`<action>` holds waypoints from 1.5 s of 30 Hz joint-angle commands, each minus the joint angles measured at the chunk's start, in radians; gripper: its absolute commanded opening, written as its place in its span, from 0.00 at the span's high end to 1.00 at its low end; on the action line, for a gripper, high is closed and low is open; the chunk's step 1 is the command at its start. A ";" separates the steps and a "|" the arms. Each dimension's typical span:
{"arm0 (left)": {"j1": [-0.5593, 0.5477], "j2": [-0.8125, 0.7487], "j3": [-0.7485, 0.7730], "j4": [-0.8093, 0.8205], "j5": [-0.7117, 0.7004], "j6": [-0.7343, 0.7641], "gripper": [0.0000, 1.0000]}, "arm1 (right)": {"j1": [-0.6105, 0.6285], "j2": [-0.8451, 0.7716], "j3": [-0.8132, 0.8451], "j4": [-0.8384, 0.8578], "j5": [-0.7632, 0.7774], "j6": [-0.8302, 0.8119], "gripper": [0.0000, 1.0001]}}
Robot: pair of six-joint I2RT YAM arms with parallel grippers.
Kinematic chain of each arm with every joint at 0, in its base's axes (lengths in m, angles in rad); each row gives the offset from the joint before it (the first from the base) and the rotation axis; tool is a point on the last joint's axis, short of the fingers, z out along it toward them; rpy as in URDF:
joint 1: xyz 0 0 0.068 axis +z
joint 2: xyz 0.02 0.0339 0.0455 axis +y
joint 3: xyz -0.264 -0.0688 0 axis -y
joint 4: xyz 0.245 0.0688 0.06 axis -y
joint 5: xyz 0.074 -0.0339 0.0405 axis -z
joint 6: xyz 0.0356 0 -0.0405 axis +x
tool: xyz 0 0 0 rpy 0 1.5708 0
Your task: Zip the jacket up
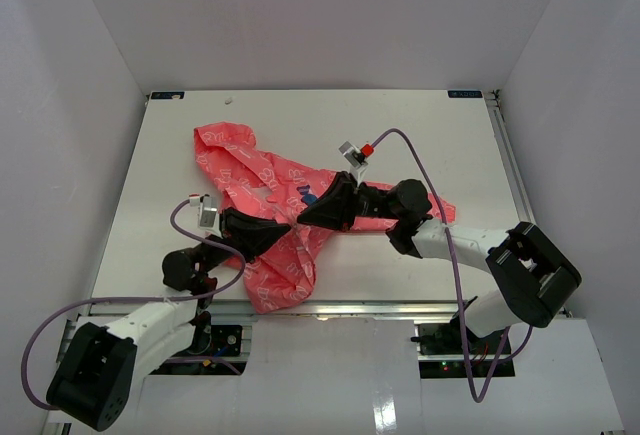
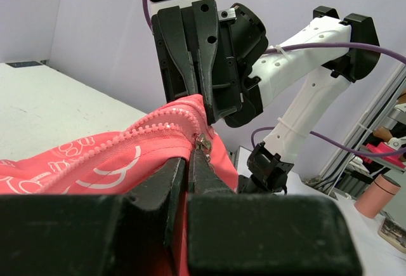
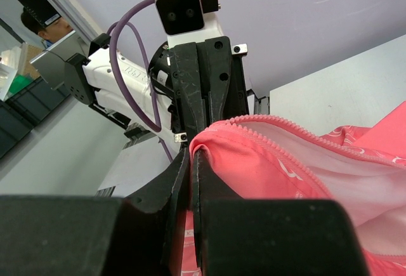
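Observation:
The coral-pink jacket [image 1: 260, 180] with its white print lies crumpled across the middle of the table. Both grippers meet at its front opening, tip to tip. My left gripper [image 1: 288, 232] is shut on the metal zipper pull [image 2: 203, 143], which sits right at its fingertips [image 2: 196, 162]. The pink zipper teeth [image 2: 127, 139] run off to the left. My right gripper [image 1: 303, 217] faces it and is shut on a fold of the jacket's edge [image 3: 219, 133] just beyond the slider. The pale lining [image 3: 330, 174] shows inside the open front.
The white table [image 1: 400, 125] is walled in on three sides. Purple cables [image 1: 420, 155] loop from both wrists. Off the table's side stand a pink cup [image 2: 377, 193] and shelving.

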 commanded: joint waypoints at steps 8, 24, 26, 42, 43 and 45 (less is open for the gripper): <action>-0.007 0.025 0.006 0.431 0.089 -0.031 1.00 | 0.011 -0.009 0.058 0.607 0.056 -0.032 0.92; -0.007 -0.010 -0.005 0.457 0.108 -0.053 1.00 | 0.012 -0.021 0.042 0.607 0.052 -0.056 0.92; -0.007 -0.014 -0.007 0.457 0.104 -0.047 1.00 | 0.014 -0.020 0.040 0.608 0.056 -0.059 0.92; -0.016 -0.068 -0.006 0.457 0.101 -0.059 1.00 | 0.051 -0.011 0.035 0.608 0.122 -0.154 0.92; -0.016 -0.072 -0.007 0.457 0.101 -0.061 1.00 | 0.051 -0.010 0.034 0.608 0.123 -0.156 0.92; -0.016 -0.082 -0.009 0.457 0.101 -0.061 1.00 | 0.051 -0.013 0.027 0.608 0.125 -0.164 0.92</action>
